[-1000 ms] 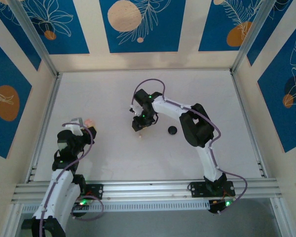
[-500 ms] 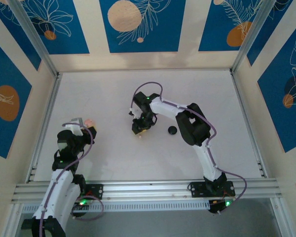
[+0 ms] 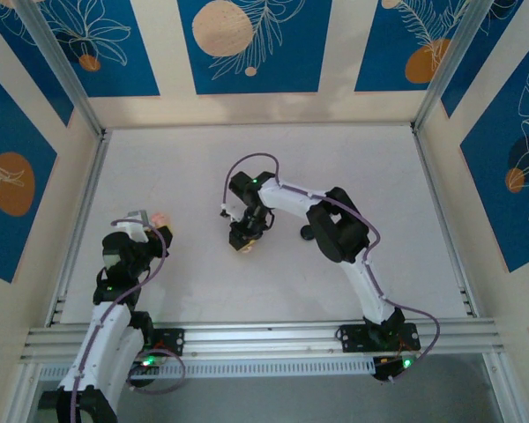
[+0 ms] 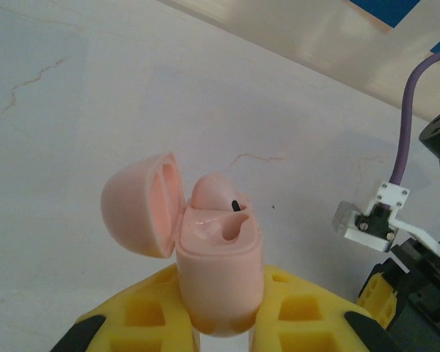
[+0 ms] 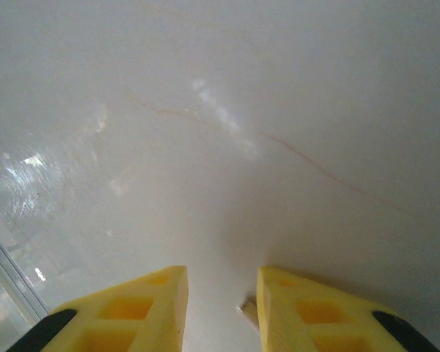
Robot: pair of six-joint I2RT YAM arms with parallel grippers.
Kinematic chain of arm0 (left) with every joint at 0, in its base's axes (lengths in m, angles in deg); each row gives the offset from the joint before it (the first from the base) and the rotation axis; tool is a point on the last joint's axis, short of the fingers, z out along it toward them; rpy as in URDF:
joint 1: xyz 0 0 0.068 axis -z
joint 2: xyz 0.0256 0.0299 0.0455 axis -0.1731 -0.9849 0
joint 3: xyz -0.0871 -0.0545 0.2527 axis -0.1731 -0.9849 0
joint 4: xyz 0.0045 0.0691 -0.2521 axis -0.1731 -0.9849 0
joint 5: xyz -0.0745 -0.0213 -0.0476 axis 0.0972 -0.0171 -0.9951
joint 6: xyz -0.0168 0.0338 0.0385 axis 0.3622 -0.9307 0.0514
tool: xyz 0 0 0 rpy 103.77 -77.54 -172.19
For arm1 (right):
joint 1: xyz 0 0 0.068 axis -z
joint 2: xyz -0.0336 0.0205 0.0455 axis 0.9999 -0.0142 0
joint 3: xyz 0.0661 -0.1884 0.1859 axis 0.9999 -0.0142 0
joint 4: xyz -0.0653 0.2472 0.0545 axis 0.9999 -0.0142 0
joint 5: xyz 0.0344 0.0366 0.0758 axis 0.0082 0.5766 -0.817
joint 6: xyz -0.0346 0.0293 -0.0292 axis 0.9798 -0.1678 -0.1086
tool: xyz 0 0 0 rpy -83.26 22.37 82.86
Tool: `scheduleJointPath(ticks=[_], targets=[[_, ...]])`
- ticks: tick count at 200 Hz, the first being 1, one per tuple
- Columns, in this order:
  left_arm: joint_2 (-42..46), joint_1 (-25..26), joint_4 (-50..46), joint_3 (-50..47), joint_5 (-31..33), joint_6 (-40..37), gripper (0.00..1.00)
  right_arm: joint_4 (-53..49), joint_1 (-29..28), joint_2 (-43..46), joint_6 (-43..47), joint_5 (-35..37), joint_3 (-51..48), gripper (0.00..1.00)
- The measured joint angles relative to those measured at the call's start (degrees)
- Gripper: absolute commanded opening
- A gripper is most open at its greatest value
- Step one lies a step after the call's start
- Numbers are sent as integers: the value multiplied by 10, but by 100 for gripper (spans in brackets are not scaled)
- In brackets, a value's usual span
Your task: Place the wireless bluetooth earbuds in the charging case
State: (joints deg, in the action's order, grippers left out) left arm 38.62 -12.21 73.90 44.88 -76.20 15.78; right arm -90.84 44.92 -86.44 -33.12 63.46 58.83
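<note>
Left gripper [image 4: 220,323] clamped on case [image 4: 220,282], lid up. Right gripper [image 5: 221,293] fingers slightly apart, pale earbud [image 5: 246,308] touching one pad. Centre earbud between pads first, then pinch softly.

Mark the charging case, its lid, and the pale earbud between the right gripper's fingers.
charging case [image 4: 220,275]: left wrist view, body front.
lid [image 4: 136,209]: left wrist view, outer shell.
pale earbud [image 5: 246,309]: right wrist view, visible end.
</note>
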Motion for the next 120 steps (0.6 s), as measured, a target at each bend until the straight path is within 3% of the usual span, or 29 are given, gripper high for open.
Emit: scheduleJointPath(ticks=[61, 120], targets=[[0, 0, 0, 0, -3, 0, 12, -27, -19, 12, 40, -14, -8, 30], [-1, 0, 3, 0, -42, -3, 12, 22, 2, 186, -81, 2, -120, 33]])
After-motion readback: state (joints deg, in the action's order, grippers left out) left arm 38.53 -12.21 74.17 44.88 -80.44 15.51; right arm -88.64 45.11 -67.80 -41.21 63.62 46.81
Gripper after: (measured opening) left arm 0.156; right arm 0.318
